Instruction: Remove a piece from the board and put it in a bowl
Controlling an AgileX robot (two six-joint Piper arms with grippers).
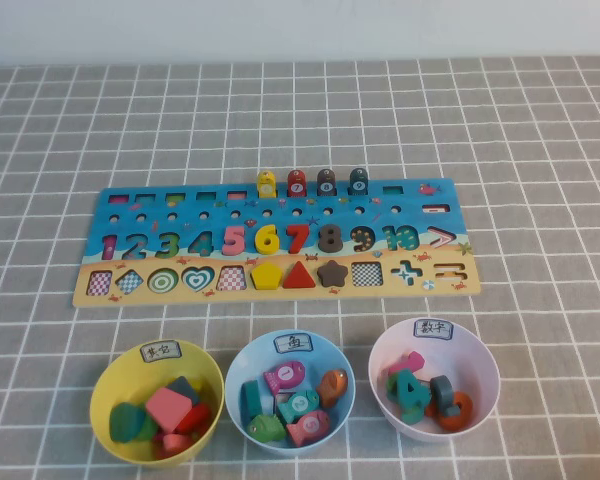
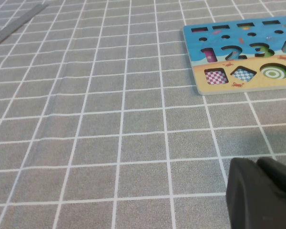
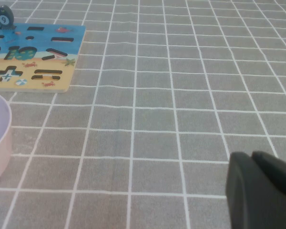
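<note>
The board lies across the centre of the high view. The pink 5 sits in its slot mid-row, beside the yellow 6, so extraction has not begun. The pink bowl stands at lower right, already holding number pieces.

Both arms are parked off the board. The left gripper is at the lower right of its wrist frame, jaws together and empty. The right gripper also appears pressed together, holding nothing.

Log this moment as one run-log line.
pink 5: on board | pink bowl: holds other numbers | left claw: shut, parked off board's left end | right claw: shut, parked right of pink bowl
</note>
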